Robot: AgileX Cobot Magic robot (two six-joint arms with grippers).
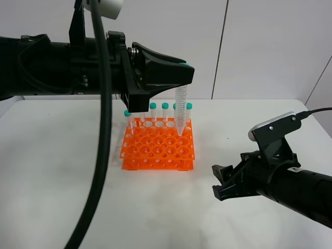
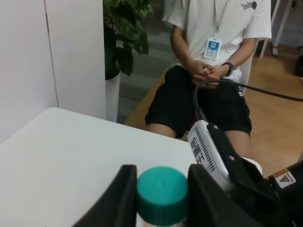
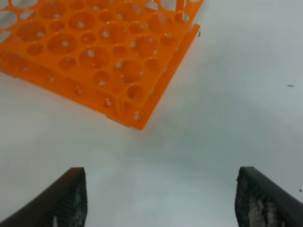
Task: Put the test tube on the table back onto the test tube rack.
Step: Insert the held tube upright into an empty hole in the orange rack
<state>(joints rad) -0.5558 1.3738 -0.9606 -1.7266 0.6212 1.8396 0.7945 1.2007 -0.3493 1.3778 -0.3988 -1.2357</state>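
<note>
Orange rack point(image 1: 158, 150) sits mid-tabletop point(image 1: 62, 171), and the tube point(image 1: 180, 111) hangs upright over its 2 o'clock corner, conical tip in the air well above the holes and the capped tubes point(image 1: 165, 111) lining the rack's 12 o'clock edge. Insertion has not begun: the tube is just being held still, high up. Left fingers point(image 2: 120, 198) are clamped tight on the tube's teal cap, the arm stretched level from 9 o'clock. Right fingers point(image 3: 68, 196) stand wide apart and empty, low over the tabletop at the rack's 4 o'clock.
</note>
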